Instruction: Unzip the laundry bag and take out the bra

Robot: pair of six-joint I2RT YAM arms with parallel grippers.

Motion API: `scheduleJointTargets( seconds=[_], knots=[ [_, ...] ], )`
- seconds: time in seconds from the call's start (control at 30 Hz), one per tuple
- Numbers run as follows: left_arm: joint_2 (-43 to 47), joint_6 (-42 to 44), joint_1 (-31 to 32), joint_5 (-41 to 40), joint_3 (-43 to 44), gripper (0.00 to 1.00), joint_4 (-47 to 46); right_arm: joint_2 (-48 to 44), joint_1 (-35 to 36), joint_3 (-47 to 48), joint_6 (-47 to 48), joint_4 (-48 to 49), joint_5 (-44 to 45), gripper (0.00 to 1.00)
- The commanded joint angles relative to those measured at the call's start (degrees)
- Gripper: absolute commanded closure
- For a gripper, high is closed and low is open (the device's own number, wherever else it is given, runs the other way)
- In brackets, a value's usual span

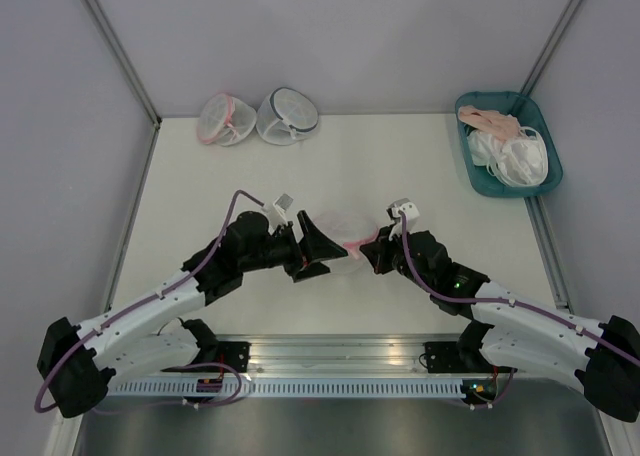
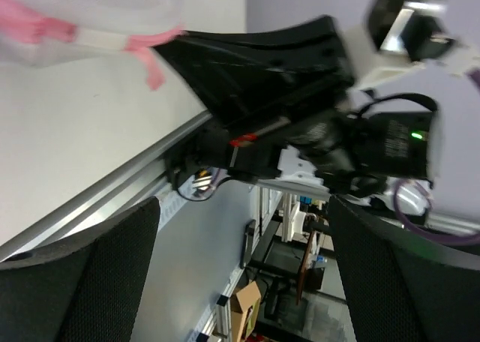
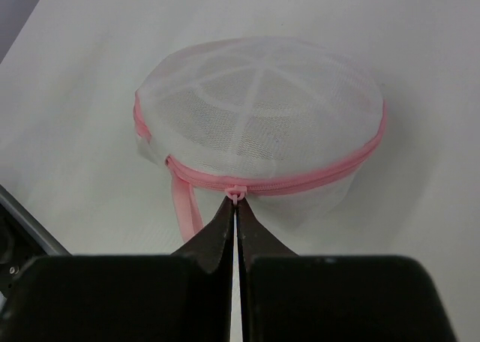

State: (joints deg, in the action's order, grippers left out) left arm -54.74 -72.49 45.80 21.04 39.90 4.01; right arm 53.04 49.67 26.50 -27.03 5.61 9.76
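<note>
Laundry bag: the laundry bag [image 3: 259,109] is being held up above the middle of the worktop [image 1: 400,166], between the two grippers.
Right jaws: the right gripper [image 3: 237,207] is clenched, and the zipper pull [image 3: 237,193] is being pinched at its very tips.
Left jaws: the left gripper [image 1: 315,248] is being held spread wide just beside the bag's far side; nothing is being gripped.
Handling: the bag is judged light and soft, a mesh shell likely to slide or crumple when the pull is being drawn, so its opposite rim is best being pinned. The pull is small and slippery, and is easily lost from the tips.
Hold points: the pull for unzipping; the pink loop [image 3: 184,211] or the rim seam for steadying.
Pointing: the pull is facing the right arm, with the loop hanging beside it.
Long axis: none is being shown strongly; the bag is nearly round, with the pink zipper [image 3: 322,173] running level round its rim.
Bra: it cannot be made out through the mesh.
</note>
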Motion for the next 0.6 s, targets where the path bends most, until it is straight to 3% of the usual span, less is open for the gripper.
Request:
scheduleJointTargets(
  seconds=[0.0,0.33,0.57],
  knots=[
    [0.0,-4.9,0.7,-5.5,-5.5,0.04,1.5,0.1,0.3,0.0,-0.3,3.5,-4.2,0.99],
    [-10.6,-2.8,0.7,-8.8,-1.9,0.03,-2.7,2.3,0.3,0.3,0.7,7.0,-22.0,1.0],
    [-13.9,-1.9,0.6,-13.3,2.3,0.03,-2.7,2.9,1.3,0.4,2.0,4.5,-25.2,1.0]
  ],
)
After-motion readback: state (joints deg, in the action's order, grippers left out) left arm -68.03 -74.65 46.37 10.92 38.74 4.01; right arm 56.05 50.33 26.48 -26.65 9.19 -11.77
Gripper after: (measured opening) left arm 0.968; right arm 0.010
